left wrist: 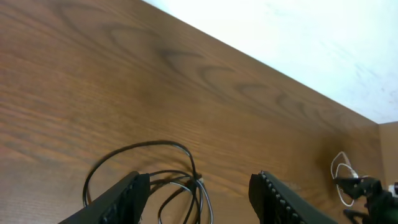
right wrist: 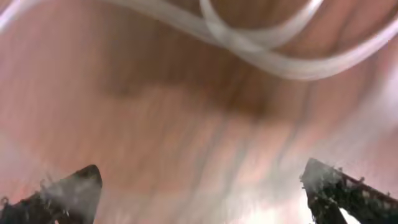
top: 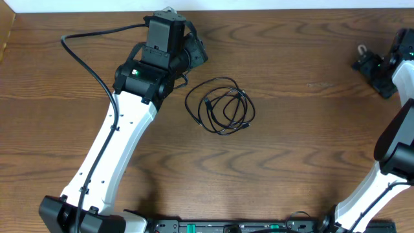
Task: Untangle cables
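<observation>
The black cable [top: 220, 105] lies in a loose coil at the middle of the wooden table [top: 291, 149]. In the left wrist view it [left wrist: 146, 147] runs between and ahead of my fingers. My left gripper [top: 196, 54] is open and empty, just up and left of the coil; it also shows in the left wrist view [left wrist: 199, 182]. A small bit of the white cable [top: 361, 49] shows at the far right next to my right gripper [top: 367, 63]. In the right wrist view, blurred white cable loops [right wrist: 267, 46] lie ahead of the open, empty right gripper [right wrist: 200, 168]. The white cable [left wrist: 341, 169] also shows at the right edge of the left wrist view.
The table's far edge meets a white wall [left wrist: 298, 31]. A thick black arm wire [top: 84, 58] curves over the table at the left. The left arm [top: 123, 136] crosses the left half of the table, and the right arm [top: 394, 142] stands along the right edge.
</observation>
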You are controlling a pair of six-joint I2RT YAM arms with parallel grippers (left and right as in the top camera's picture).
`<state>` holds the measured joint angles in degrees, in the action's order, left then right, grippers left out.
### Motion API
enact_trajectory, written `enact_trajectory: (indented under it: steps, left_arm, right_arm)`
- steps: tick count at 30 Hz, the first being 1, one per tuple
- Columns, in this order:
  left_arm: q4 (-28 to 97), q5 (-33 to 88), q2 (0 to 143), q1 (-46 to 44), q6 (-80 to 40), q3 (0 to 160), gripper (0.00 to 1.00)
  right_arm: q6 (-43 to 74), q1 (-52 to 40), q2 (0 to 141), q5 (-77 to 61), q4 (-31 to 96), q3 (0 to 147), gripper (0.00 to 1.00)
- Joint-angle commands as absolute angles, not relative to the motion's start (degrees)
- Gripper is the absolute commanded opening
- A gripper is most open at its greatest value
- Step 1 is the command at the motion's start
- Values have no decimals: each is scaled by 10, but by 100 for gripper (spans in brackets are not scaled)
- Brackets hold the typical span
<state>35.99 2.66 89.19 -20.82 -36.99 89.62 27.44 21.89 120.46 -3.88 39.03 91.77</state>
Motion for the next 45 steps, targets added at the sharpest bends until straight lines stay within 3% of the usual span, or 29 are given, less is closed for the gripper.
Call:
enact_trajectory:
  steps: [1, 5, 9, 16, 19, 25, 29, 35, 45]
  left_arm:
    - [370, 21, 896, -207, -355, 893, 57]
    - [377, 26, 896, -207, -319, 893, 57]
    - [378, 102, 898, -207, -204, 893, 57]
    - [439, 176, 930, -207, -109, 893, 58]
    - [492, 189, 967, -207, -32, 893, 58]
    - [506, 333, 1050, -207, 96, 893, 58]
    - [479, 315, 1090, -206, 185, 893, 58]
    - [440, 197, 1150, -206, 186, 893, 58]
    - [414, 142, 1205, -206, 190, 893, 58]
  right_arm:
    - [289, 217, 1149, -114, 458, 921, 99]
    - [218, 219, 1089, -225, 469, 922, 99]
    - [124, 218, 1011, -385, 423, 922, 99]
    - [86, 189, 988, -418, 442, 920, 99]
    - [58, 159, 996, -415, 479, 920, 93]
    - [46, 103, 1001, -331, 520, 920, 81]
    - [46, 64, 1001, -281, 531, 920, 80]
    - [46, 17, 1002, -211, 547, 920, 80]
    - [39, -9, 1002, -211, 549, 917, 78]
